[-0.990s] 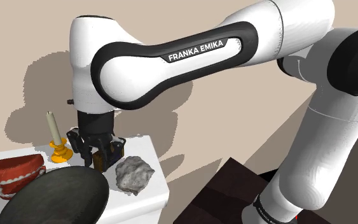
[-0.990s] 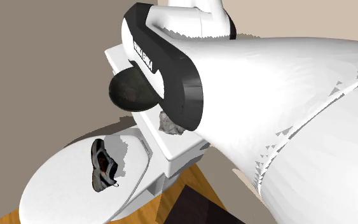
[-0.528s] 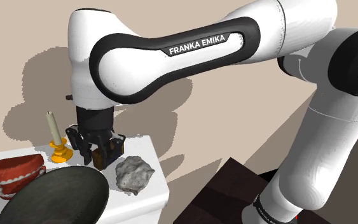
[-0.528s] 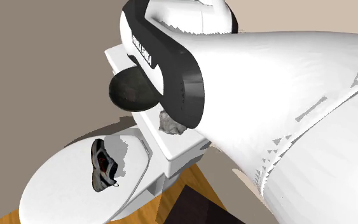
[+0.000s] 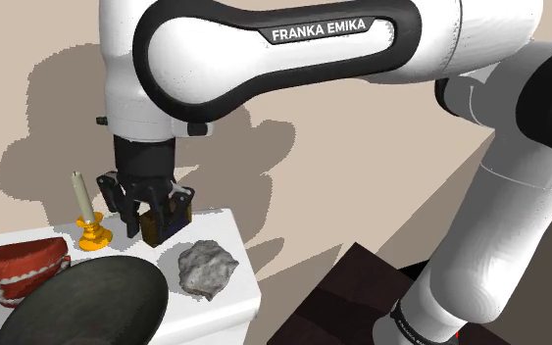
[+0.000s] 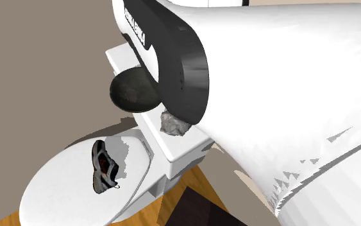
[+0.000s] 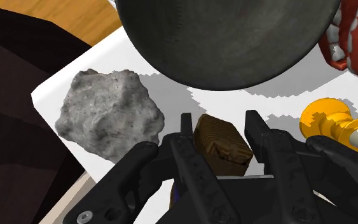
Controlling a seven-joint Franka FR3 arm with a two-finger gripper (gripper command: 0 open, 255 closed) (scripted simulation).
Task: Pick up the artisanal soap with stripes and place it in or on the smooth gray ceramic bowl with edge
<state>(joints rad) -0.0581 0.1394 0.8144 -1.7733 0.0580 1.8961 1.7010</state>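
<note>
Soap, brown and striped, being gripped between closed claw fingers, hanging over white worktop, between rock and candlestick, near dark bowl.

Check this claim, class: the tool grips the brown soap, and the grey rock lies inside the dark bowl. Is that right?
Not quite. The rock lies on the white table beside the bowl, not inside it, as the shoulder view shows. The tool does grip the brown soap.
</note>
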